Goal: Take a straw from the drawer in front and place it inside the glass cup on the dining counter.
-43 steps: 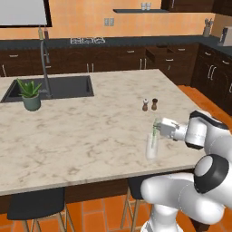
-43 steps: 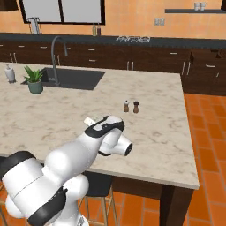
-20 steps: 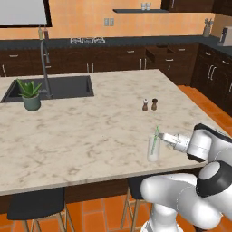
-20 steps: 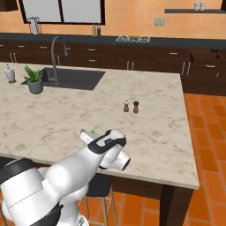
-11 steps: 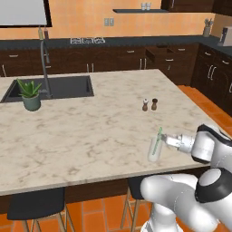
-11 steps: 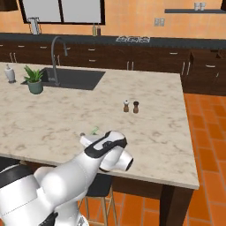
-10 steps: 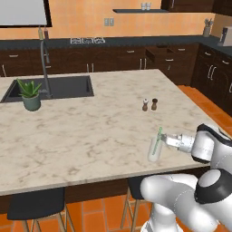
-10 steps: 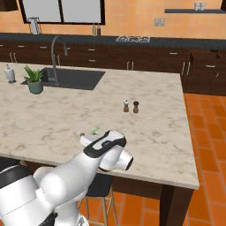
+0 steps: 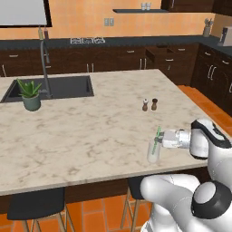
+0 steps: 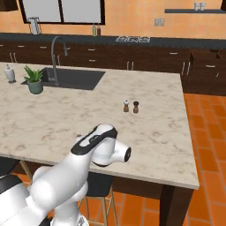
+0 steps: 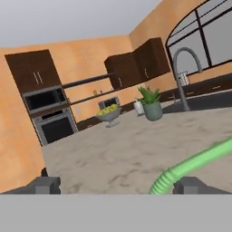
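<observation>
**Straw in the cup by the counter edge**

From the left base view, a potted plant (image 9: 31, 94) sits by the sink (image 9: 50, 87). Two little shakers (image 9: 149, 104) stand in the middle of the dining counter (image 9: 86, 136). Near the front edge stands the glass cup (image 9: 152, 151), with the green straw (image 9: 157, 137) poking out of its top. The gripper (image 9: 159, 139) is right at the straw. In the right base view the white arm hides the cup. The hand view shows the straw (image 11: 195, 165) up close, lying against one fingertip (image 11: 192, 186), and the fingers are spread apart. A fruit bowl (image 11: 108, 114) sits far off.
</observation>
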